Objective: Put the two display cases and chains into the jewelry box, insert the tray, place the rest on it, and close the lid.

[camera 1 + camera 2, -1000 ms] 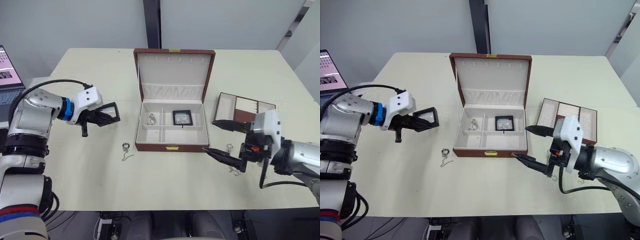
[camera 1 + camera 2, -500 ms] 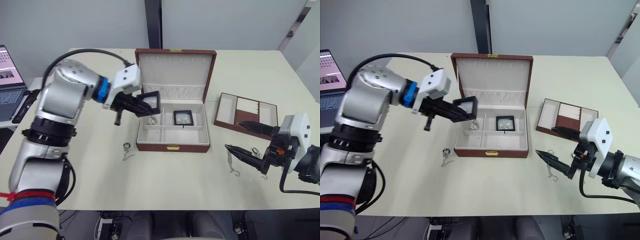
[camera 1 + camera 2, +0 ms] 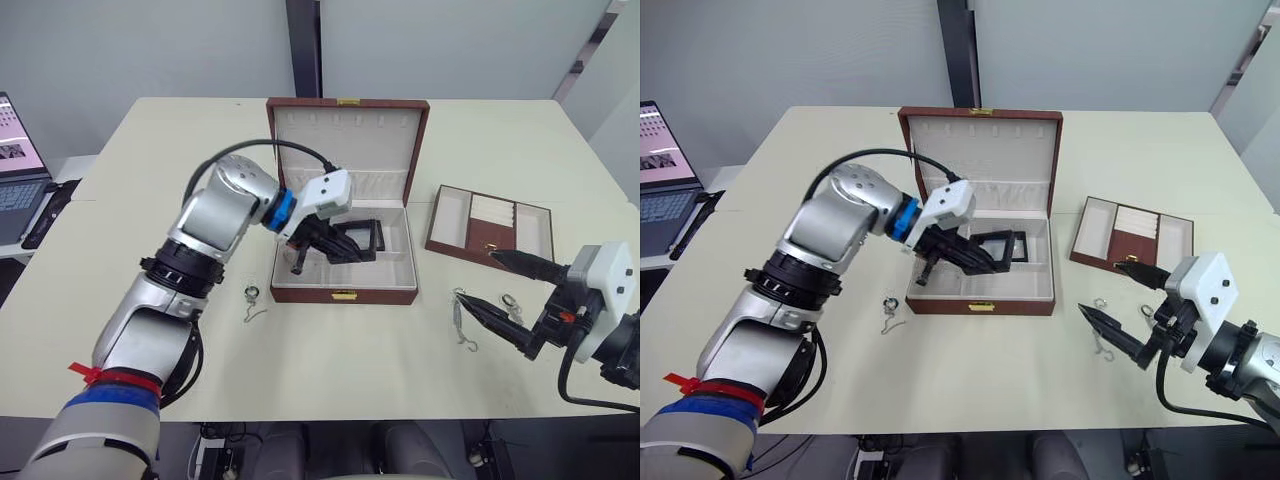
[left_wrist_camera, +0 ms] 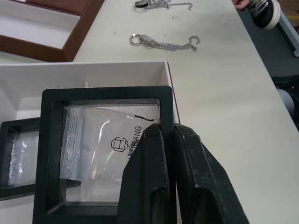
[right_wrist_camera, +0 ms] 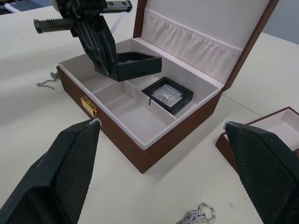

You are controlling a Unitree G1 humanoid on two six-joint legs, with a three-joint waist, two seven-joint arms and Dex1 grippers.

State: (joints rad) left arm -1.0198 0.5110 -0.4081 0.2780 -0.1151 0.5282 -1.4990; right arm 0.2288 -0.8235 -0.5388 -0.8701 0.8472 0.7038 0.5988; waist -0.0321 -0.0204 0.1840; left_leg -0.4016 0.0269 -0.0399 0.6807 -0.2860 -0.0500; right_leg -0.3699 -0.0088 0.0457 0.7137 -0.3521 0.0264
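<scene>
1. While clamped tight on the second display case [image 4: 103,149], left jaws [image 3: 345,243] now hang over the jewelry box [image 3: 345,262], swung in from well out left a second ago.
2. Held case tilted just above the first display case [image 5: 167,94], already lying in its back compartment.
3. Right jaws [image 3: 1125,305] spread wide and empty, pulled back from the box front toward the two long chains [image 3: 462,318].
4. Looks like release comes next; small chain [image 3: 253,299] waiting on the surface, tray [image 3: 490,228] off right, lid [image 3: 346,142] up.
</scene>
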